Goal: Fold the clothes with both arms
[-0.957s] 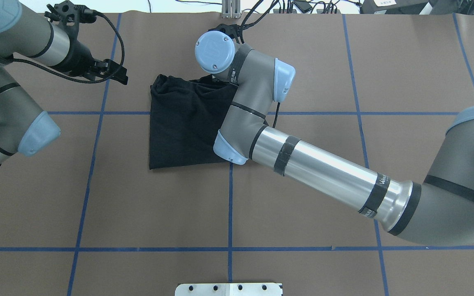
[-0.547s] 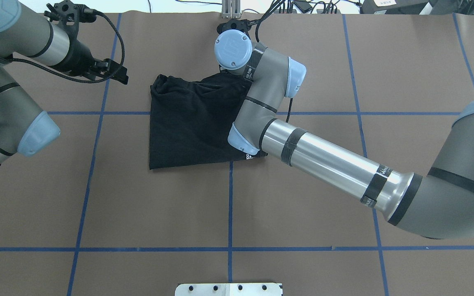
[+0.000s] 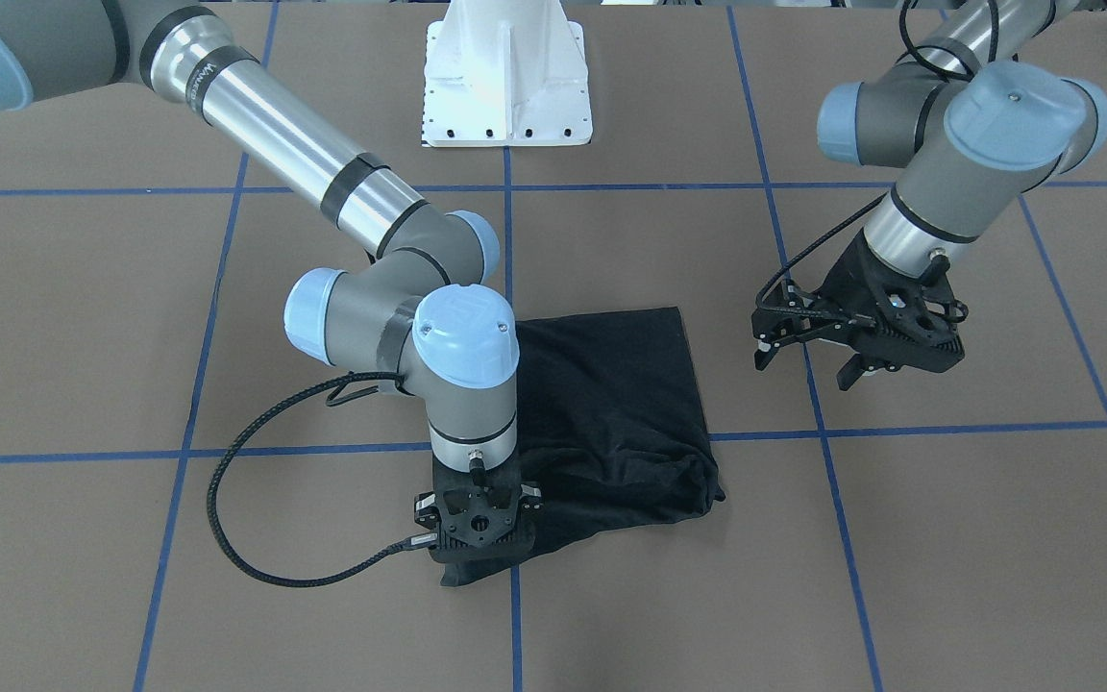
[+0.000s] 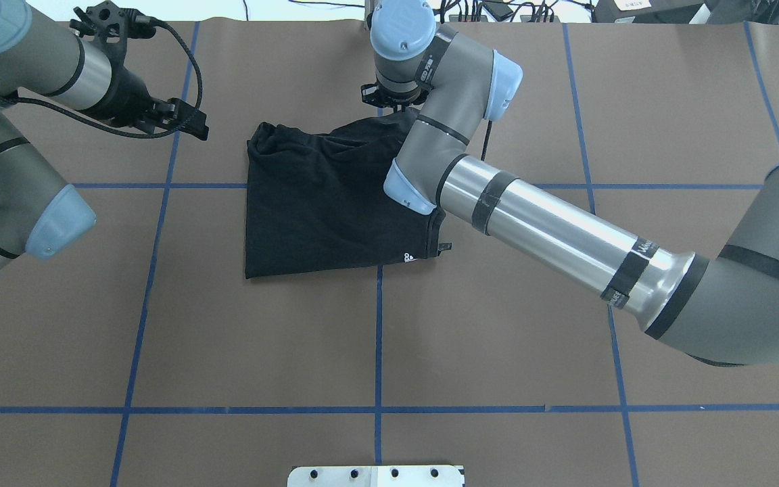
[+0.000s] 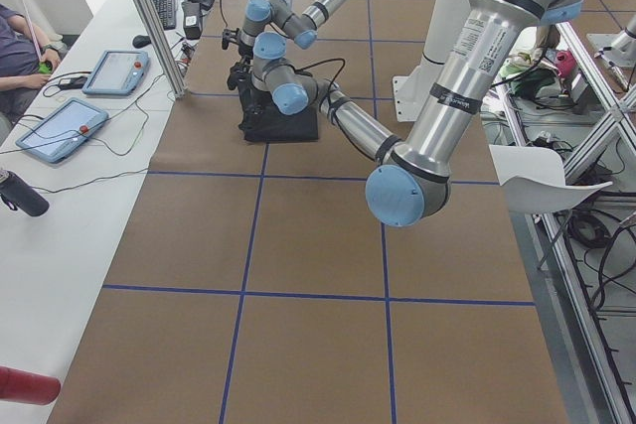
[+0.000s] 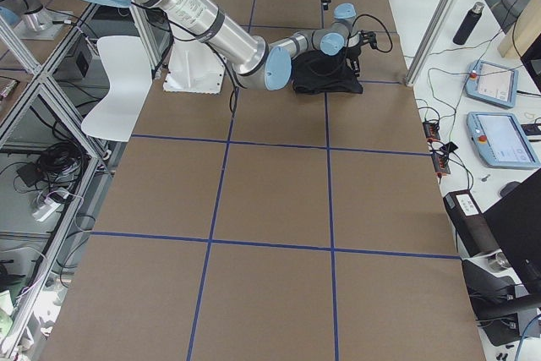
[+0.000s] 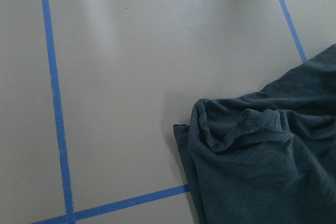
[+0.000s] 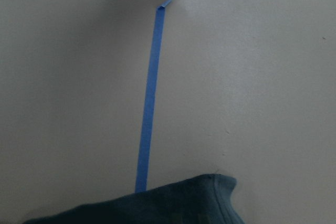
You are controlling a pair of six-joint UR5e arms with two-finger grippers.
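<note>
If tugged toward 12 o'clock by the right black two-finger claw (image 3: 481, 540), could drag the folded black short-sleeved T-shirt (image 4: 322, 203) askew. Cannot tell whether clamped there; jaws apart on the left black two-finger claw (image 3: 806, 370) at 10 o'clock.

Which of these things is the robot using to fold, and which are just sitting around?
For the job:
- black T-shirt
- right end effector, above the shirt's corner
- left end effector, open, off to the side
- brown table

Just lying about:
- tablet
- keyboard
- black bottle
- white chair
</note>
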